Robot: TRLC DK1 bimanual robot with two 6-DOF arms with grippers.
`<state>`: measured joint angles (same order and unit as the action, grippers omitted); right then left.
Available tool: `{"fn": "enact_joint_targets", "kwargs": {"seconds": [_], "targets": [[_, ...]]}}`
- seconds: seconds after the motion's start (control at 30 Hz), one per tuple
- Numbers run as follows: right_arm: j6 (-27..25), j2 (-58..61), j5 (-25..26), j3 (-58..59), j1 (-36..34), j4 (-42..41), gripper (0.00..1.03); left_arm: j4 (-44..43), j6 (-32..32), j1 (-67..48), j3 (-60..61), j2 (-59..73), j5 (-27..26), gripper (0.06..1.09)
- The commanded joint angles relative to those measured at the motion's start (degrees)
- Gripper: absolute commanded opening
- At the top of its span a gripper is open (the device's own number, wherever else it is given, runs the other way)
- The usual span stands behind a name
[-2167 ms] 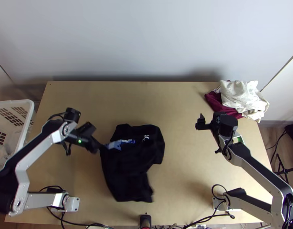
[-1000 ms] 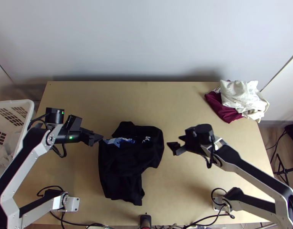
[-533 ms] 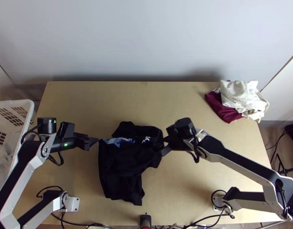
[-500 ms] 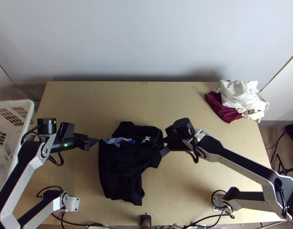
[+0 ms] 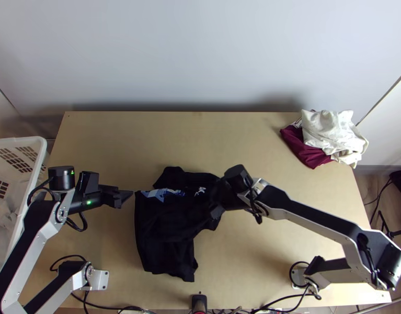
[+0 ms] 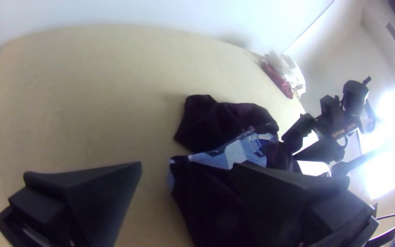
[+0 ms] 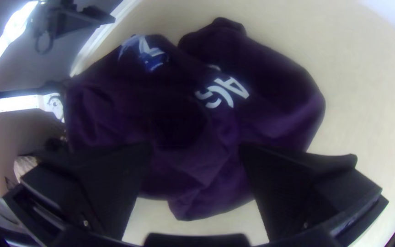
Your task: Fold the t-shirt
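Black t-shirt [image 5: 166, 235] bunched on counter [image 5: 127, 141], pale and blue print up. Left end effector [image 5: 127, 196] just beside the shirt's printed edge, fingers wide apart. Right end effector [image 5: 215, 206] over the shirt's other side, fingers apart too. White cloth [image 5: 328, 131] on maroon cloth [image 5: 305, 152], far right corner.

matt black cloth shirt [image 5: 166, 230], smooth wooden table [image 5: 252, 141], white plastic basket [image 5: 39, 157]

White letters [image 7: 227, 93] are seen on the black t-shirt [image 5: 163, 225], between near and far edges of the table [image 5: 122, 136], "AC" readable, rest unclear.
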<state>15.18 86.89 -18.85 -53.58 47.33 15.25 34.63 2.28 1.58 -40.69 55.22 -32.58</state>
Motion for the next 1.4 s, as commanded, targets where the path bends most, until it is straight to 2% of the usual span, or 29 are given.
{"fn": "enact_joint_targets", "kwargs": {"seconds": [0.0, 0.03, 0.07, 0.1, 0.13, 0.17, 0.43, 0.6, 0.8, 1.23, 1.37], "targets": [[-1.2, 5.7, 3.0, -3.5, -0.4, -4.0, 0.84, -1.1, -1.7, 0.3, 0.9, -1.0, 0.0, 1.02], [-1.3, 6.5, 3.4, -4.5, -0.6, -4.0, 0.8, -1.1, -1.8, 0.3, 0.9, -1.1, 0.0, 1.02], [-1.9, 6.8, 3.5, -5.0, -0.7, -4.1, 0.64, -1.1, -2.0, 0.4, 0.8, -1.3, 0.0, 1.02], [-2.5, 6.8, 4.4, -5.4, -0.7, -4.3, 0.42, -1.1, -2.2, 0.5, 0.8, -1.6, 0.0, 1.02], [-3.2, 6.7, 5.7, -5.4, -0.5, -5.7, 0.13, -1.1, -2.4, 0.5, 0.8, -2.0, 0.0, 1.02], [-3.6, 6.7, 6.3, -5.4, -0.5, -6.7, 0.03, -1.1, -2.5, 0.6, 0.8, -2.3, 0.0, 1.02], [-5.4, 0.6, 6.5, -2.8, -4.0, -6.9, 0.03, -0.8, -3.6, 0.6, 1.0, -4.3, -0.1, 1.02], [-8.0, -3.8, 6.4, -6.0, -13.5, -6.5, 0.03, -0.9, -4.7, -0.2, 0.6, -4.9, -0.1, 1.02], [-12.3, -2.4, 6.4, -12.7, -25.8, -5.6, 0.03, -2.3, -6.9, -1.9, 0.2, -4.3, 0.0, 1.02], [-17.7, -0.1, 5.8, -14.8, -39.5, -5.7, 0.03, -1.3, -8.2, -3.2, -1.5, -4.4, 0.0, 1.02], [-19.4, -1.2, 3.9, -14.1, -44.9, -5.7, 0.03, -0.3, -8.3, -4.3, -2.6, -4.3, 0.0, 1.02]]}}
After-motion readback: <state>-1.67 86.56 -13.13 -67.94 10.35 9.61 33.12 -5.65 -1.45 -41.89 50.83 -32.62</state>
